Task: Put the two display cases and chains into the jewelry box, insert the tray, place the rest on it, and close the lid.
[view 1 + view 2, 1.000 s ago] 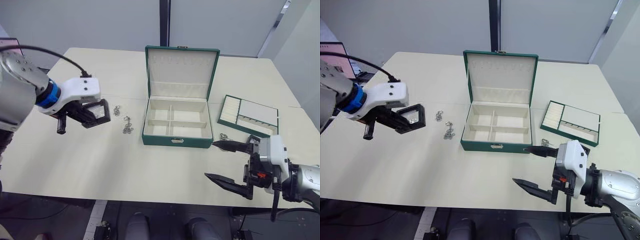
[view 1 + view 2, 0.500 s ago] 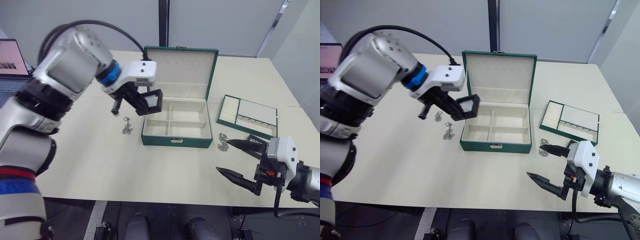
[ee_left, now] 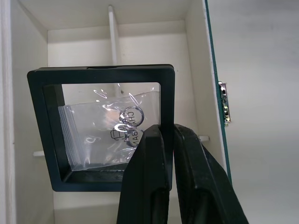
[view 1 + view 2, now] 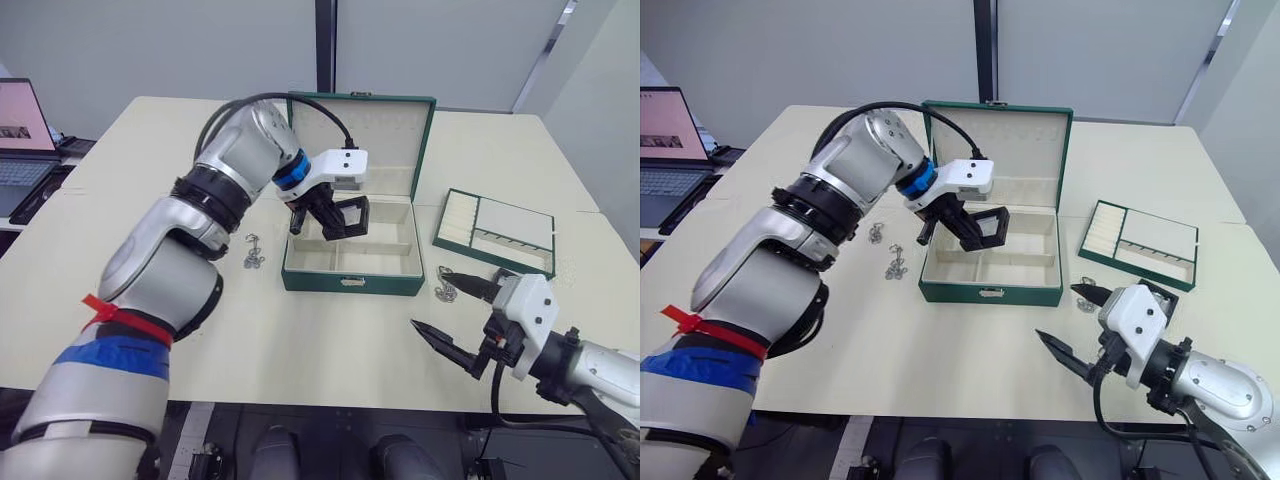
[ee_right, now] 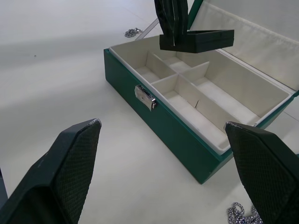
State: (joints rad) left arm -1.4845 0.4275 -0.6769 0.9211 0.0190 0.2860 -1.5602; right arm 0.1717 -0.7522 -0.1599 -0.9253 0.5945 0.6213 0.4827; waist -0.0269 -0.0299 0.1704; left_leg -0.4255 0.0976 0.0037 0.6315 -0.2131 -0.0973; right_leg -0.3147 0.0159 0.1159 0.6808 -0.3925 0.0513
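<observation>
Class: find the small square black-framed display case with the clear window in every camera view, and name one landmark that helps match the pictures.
Left eye view: display case held over the green jewelry box.
Right eye view: same place.
Left wrist view: centre, pinched by the left gripper.
Right wrist view: above the box.
Landmark: box's metal clasp.

One box, one tray, two cases, three chains on the counter, one laptop.

Bright, even light; soft shadows; sharp.

Some legible text on the bag in the held case
</observation>
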